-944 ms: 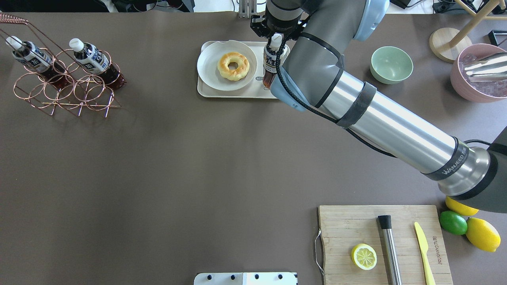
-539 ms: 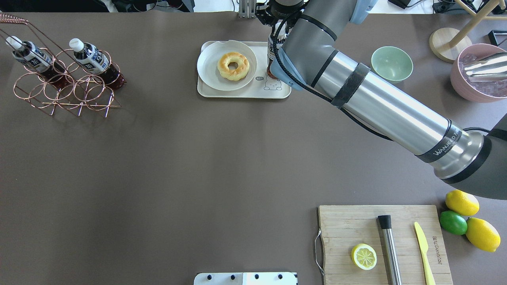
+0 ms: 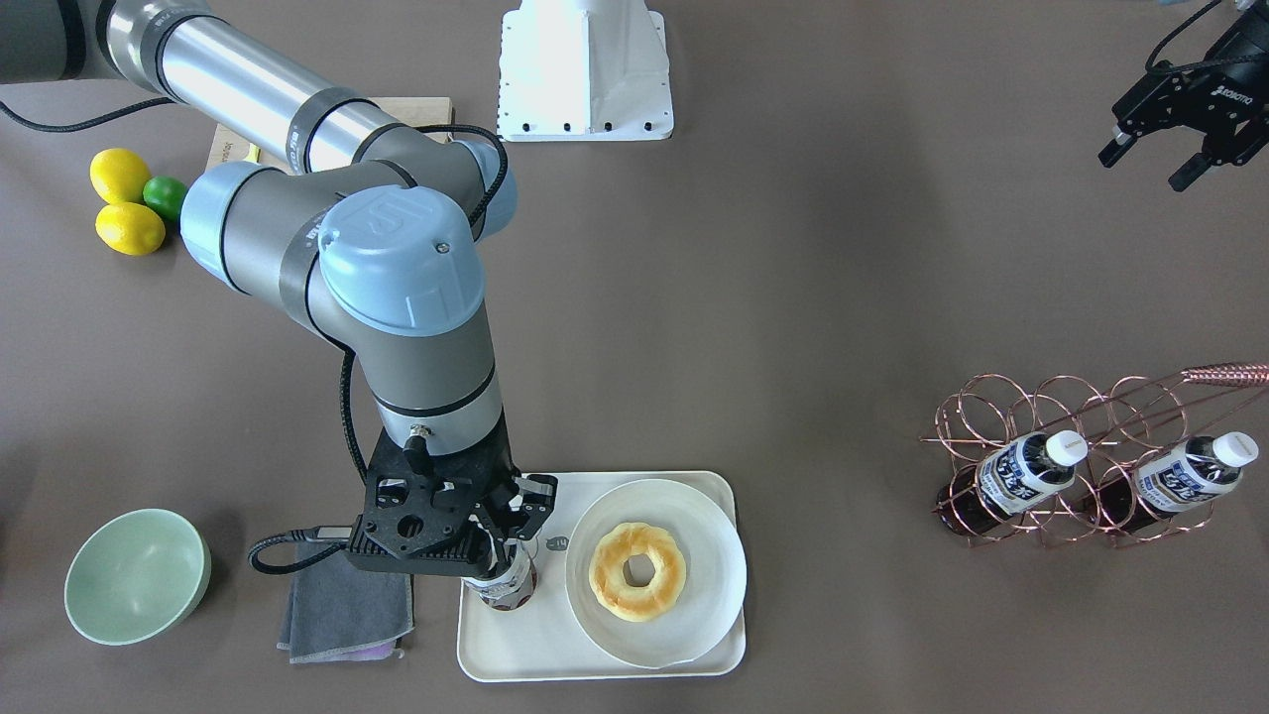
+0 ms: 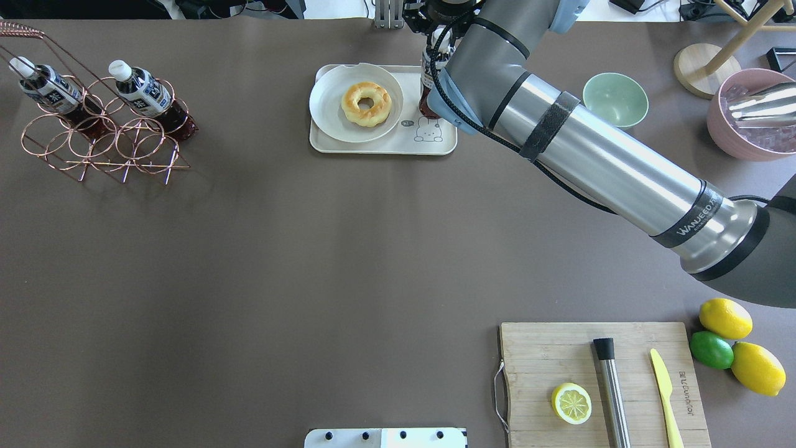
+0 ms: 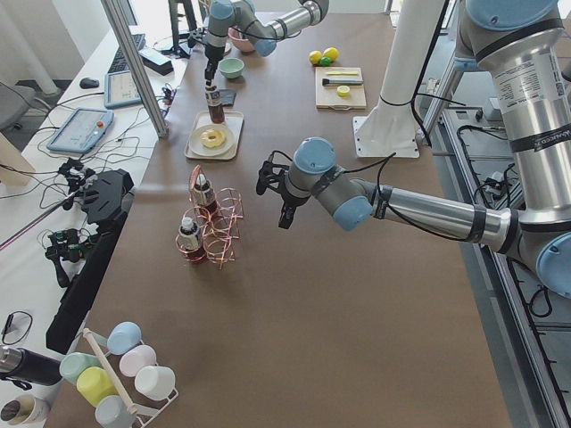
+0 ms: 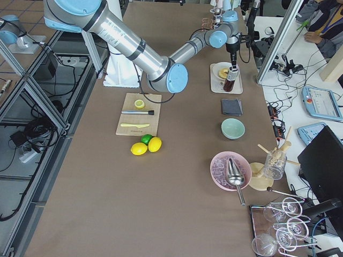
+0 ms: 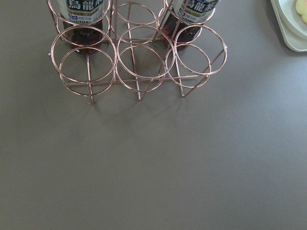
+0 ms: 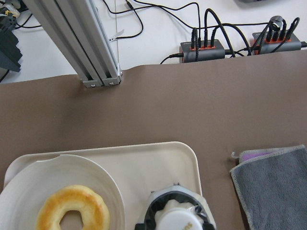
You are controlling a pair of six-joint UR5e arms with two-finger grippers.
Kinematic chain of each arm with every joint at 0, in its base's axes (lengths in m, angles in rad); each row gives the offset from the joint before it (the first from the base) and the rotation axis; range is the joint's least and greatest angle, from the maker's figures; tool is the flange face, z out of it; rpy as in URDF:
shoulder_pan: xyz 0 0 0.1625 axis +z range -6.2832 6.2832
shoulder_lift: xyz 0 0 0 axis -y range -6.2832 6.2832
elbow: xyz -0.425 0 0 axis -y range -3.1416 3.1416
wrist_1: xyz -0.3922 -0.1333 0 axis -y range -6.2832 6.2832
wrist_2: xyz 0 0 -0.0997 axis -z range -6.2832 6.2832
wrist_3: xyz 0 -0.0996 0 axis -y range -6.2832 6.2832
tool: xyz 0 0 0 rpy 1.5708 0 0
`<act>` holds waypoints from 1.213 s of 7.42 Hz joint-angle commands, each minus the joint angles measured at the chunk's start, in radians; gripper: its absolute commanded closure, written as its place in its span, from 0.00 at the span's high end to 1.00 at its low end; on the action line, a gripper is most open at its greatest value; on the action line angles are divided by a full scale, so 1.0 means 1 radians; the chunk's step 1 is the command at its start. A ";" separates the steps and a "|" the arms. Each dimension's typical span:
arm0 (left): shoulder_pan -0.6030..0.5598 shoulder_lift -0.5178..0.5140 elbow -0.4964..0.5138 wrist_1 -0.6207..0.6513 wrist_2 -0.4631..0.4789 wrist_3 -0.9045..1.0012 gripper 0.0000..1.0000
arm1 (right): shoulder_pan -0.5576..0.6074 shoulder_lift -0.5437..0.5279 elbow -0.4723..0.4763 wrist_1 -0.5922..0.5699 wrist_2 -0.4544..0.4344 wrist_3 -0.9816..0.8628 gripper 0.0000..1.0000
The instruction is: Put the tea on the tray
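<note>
right pincer (image 3: pixel 505 558) clamped on tea (image 3: pixel 508 587) | tea upright on tray (image 3: pixel 516 647), just beside its plate (image 3: pixel 716 587) | left pincer (image 3: pixel 1147 167) wide, well apart from tray

Right end effector (image 3: pixel 504 555) points down, clamped (left end effector (image 3: pixel 1150 165) hovers, jaws apart).

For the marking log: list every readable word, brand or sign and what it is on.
"WANJEED": strap on the right arm.
"ROBOTIQ": body of the left claw.
"hi": speech bubble printed on the tray, barely legible.
"烏龍", "SUNTORY" (partly cut): labels of the rack bottles.
Too small, cropped or hidden: label of the tea, cutting board print.
</note>
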 commanded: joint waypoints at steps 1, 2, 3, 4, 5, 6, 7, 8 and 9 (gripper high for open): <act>0.000 0.000 0.001 0.000 0.000 0.000 0.97 | 0.000 0.017 0.003 -0.004 0.008 -0.002 1.00; 0.000 0.002 0.009 0.000 0.005 0.000 0.97 | 0.002 0.010 0.041 -0.053 0.031 0.003 1.00; -0.003 0.000 0.018 0.001 0.011 0.000 0.97 | 0.019 -0.031 0.167 -0.166 0.046 -0.008 1.00; -0.021 -0.003 0.024 0.012 0.005 0.002 0.97 | 0.051 -0.159 0.330 -0.186 0.103 -0.047 1.00; -0.041 -0.003 0.062 0.012 0.011 0.018 0.97 | 0.074 -0.308 0.486 -0.188 0.150 -0.112 1.00; -0.075 0.002 0.093 0.012 0.013 0.084 0.97 | 0.114 -0.446 0.617 -0.205 0.204 -0.190 1.00; -0.140 0.020 0.136 0.012 0.011 0.212 0.97 | 0.169 -0.551 0.694 -0.231 0.252 -0.301 1.00; -0.209 0.044 0.162 0.049 0.011 0.339 0.97 | 0.196 -0.699 0.798 -0.245 0.257 -0.400 1.00; -0.271 0.046 0.161 0.157 0.011 0.479 0.97 | 0.241 -0.819 0.852 -0.245 0.260 -0.518 1.00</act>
